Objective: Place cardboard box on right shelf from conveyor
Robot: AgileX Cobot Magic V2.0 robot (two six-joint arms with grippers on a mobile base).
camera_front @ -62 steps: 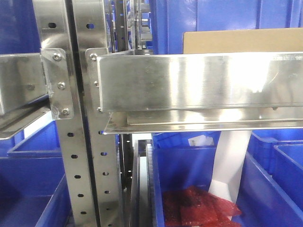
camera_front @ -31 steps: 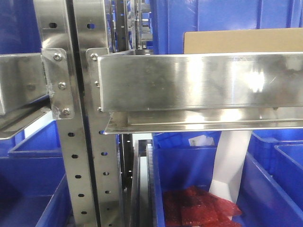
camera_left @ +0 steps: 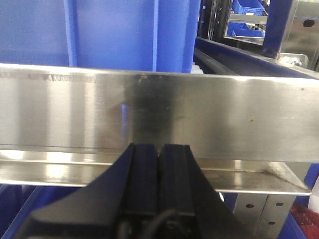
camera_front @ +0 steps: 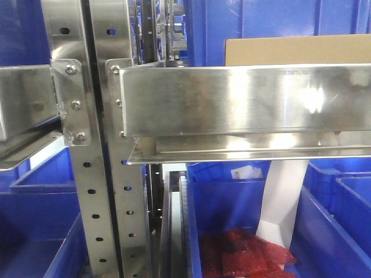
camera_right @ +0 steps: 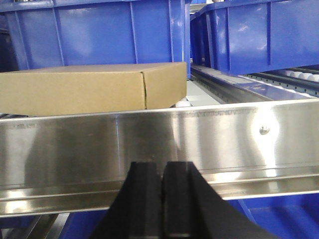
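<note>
A: Cardboard box [camera_right: 92, 90] sits on the right shelf [camera_right: 199, 144], above and behind the right pincer [camera_right: 163, 172], offset to that pincer's left, with the shelf's mirror-like front rail between the two.

B: And the pincer itself?

A: Its two black fingers [camera_right: 144, 199] are pressed together, gripping nothing, tips just below the rail's face and apart from the box.

B: The left pincer [camera_left: 159, 152]?

A: Likewise pressed together and empty, pointing level at a steel rail, tips close to its lower edge. No box shows in its view.

B: Anything beyond the box?

A: Blue plastic bins [camera_right: 99, 35] stand behind it. In the front view the box's top edge [camera_front: 295, 51] peeks over the rail, and below the shelf a blue bin [camera_front: 232, 214] holds red packets [camera_front: 243, 255].
</note>
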